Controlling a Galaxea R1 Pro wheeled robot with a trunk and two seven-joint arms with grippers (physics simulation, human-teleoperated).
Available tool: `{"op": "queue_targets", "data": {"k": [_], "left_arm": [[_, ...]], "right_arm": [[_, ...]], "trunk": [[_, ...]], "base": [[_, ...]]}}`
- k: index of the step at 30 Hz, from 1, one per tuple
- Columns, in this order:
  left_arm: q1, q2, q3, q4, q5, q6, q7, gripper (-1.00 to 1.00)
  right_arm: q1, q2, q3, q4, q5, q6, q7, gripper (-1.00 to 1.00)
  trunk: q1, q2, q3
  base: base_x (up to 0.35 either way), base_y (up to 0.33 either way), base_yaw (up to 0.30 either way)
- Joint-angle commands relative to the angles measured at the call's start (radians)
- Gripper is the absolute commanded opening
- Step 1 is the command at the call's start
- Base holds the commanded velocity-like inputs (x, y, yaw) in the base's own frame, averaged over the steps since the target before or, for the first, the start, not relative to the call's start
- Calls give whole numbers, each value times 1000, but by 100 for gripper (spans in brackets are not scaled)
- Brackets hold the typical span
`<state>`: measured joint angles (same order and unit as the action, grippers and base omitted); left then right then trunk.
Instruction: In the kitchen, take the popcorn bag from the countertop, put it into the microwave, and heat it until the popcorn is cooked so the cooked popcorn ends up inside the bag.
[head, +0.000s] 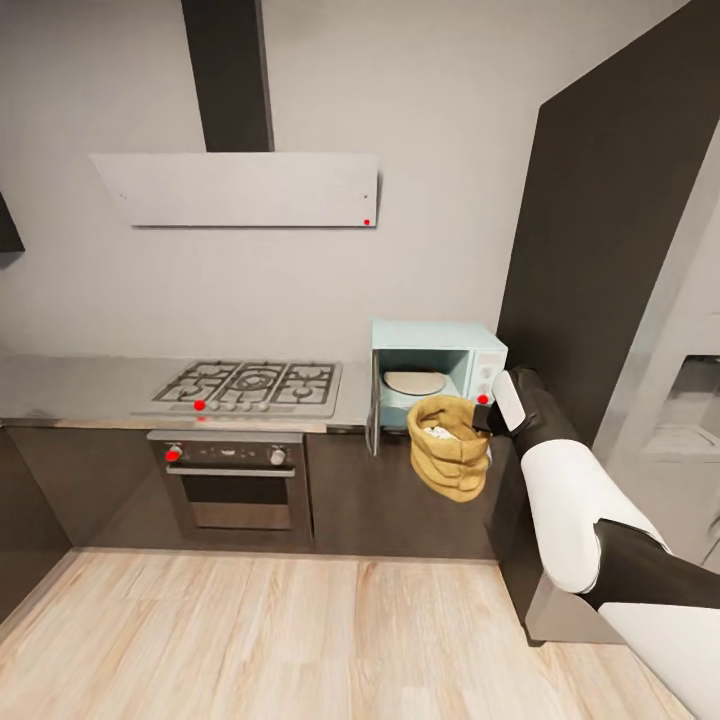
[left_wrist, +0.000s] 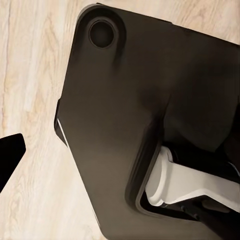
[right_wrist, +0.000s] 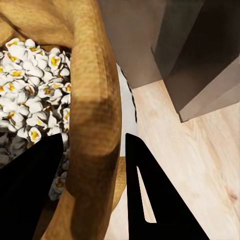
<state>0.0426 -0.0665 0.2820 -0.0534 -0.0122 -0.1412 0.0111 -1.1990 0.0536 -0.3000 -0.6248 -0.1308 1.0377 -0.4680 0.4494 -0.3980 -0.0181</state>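
The popcorn bag (head: 448, 450), a mustard-tan sack, hangs in the air just in front of the microwave (head: 487, 360) and below its opening. My right gripper (head: 488, 418) is shut on the bag's right rim. In the right wrist view, the two dark fingers clamp the rolled rim of the bag (right_wrist: 95, 100), and white popped popcorn (right_wrist: 30, 85) fills the inside. The pale blue microwave stands on the countertop (head: 70, 385) with its door (head: 374, 405) swung open to the left and a round plate (head: 414, 382) inside. One dark fingertip (left_wrist: 10, 155) of my left gripper shows over the wood floor.
A gas hob (head: 250, 385) is set into the countertop over a built-in oven (head: 232, 480), under a grey range hood (head: 240, 190). A tall dark cabinet (head: 600, 250) stands right of the microwave, with a steel fridge (head: 690, 400) beyond. My dark base (left_wrist: 130, 125) lies below the left wrist.
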Motion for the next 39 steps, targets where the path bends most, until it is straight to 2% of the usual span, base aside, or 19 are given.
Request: {"op": "queue_targets", "data": {"k": [1, 9, 17, 26, 34, 39], "left_arm": [[0, -1, 4, -2, -1, -1, 1, 100], [10, -6, 3, -2, -3, -6, -5, 100], [9, 4, 6, -2, 6, -3, -2, 100], [8, 3, 6, -2, 0, -1, -2, 100], [8, 2, 7, 0, -1, -3, -2, 100], [14, 2, 9, 0, -3, -5, -2, 100]], "right_arm": [[-1, 1, -4, 0, -11, -1, -10, -100], [-32, 4, -24, -28, -19, 9, 2, -100], [-77, -3, -30, 18, -25, 9, 18, -100], [-76, -7, -30, 69, -26, 9, 41, -100], [-73, -9, -36, 85, -25, 9, 46, -100], [-73, -10, -36, 87, -24, 9, 46, -100]], "trunk": [[1, -2, -2], [1, -2, -2], [1, -2, -2], [1, -2, -2], [1, -2, -2], [1, -2, -2]], "base": [[6, 0, 0], [1, 0, 0], [21, 0, 0], [307, 0, 0], [70, 0, 0], [292, 0, 0]]}}
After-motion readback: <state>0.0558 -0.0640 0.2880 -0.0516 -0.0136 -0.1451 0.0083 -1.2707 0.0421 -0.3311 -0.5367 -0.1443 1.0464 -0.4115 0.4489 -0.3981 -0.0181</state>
